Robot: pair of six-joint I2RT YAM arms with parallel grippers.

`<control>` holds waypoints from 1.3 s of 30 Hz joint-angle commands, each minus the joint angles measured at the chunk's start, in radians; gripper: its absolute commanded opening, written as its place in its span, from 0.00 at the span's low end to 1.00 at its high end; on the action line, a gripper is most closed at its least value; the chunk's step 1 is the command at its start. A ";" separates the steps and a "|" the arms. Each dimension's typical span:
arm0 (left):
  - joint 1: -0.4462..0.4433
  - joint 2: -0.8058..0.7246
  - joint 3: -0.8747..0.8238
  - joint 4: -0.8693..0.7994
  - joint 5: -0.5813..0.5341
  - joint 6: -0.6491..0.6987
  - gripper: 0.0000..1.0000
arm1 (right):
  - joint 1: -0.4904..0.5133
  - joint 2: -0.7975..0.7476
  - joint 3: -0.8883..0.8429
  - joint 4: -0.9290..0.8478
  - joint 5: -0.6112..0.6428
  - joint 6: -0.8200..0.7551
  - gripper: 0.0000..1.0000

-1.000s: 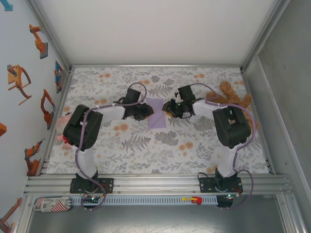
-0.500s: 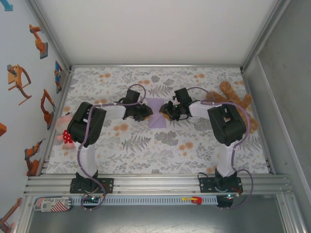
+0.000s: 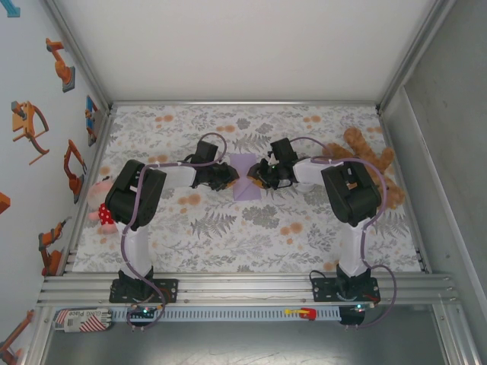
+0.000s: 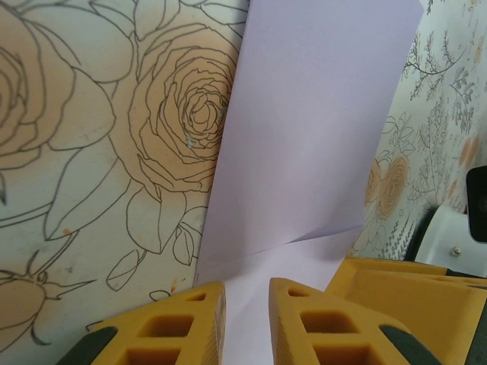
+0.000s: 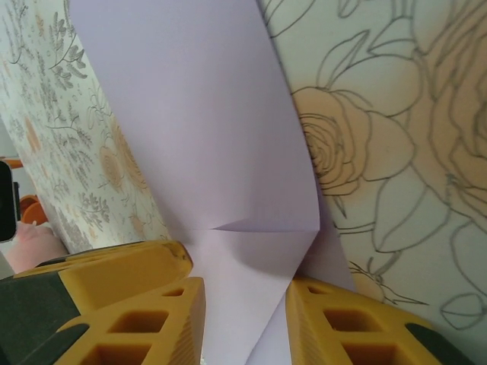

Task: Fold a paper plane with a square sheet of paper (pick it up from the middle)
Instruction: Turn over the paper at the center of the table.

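Square sheet of paper point(image 3: 245, 181) runs between narrowly parted fingers of left gripper point(image 4: 247, 296) and right gripper point(image 5: 245, 300); grip unclear.

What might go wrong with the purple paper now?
1. The left tool and right tool each have an edge of the square sheet of paper between their fingers, with a gap showing, so the sheet may slip out.
2. The paper is wrinkled beside each tool. Pulling the tools apart could tear it or leave a crooked crease.
3. The tools sit low over the tablecloth and might snag it.
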State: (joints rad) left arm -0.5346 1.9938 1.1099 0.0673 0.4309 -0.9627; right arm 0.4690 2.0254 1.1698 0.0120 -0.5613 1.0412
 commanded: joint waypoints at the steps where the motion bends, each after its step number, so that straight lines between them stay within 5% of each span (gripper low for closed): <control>1: 0.002 0.032 -0.029 -0.054 -0.012 -0.019 0.24 | 0.010 0.008 0.024 0.032 -0.037 0.021 0.33; 25: 0.052 -0.042 -0.017 0.025 0.101 -0.039 0.30 | 0.011 0.003 -0.021 0.182 -0.040 -0.027 0.02; 39: 0.131 -0.334 -0.276 0.431 0.231 -0.129 0.94 | -0.022 -0.189 -0.003 0.387 -0.185 -0.033 0.00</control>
State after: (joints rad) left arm -0.4007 1.6981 0.8581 0.3439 0.5854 -1.0668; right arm 0.4603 1.8957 1.1576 0.3008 -0.6846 0.9985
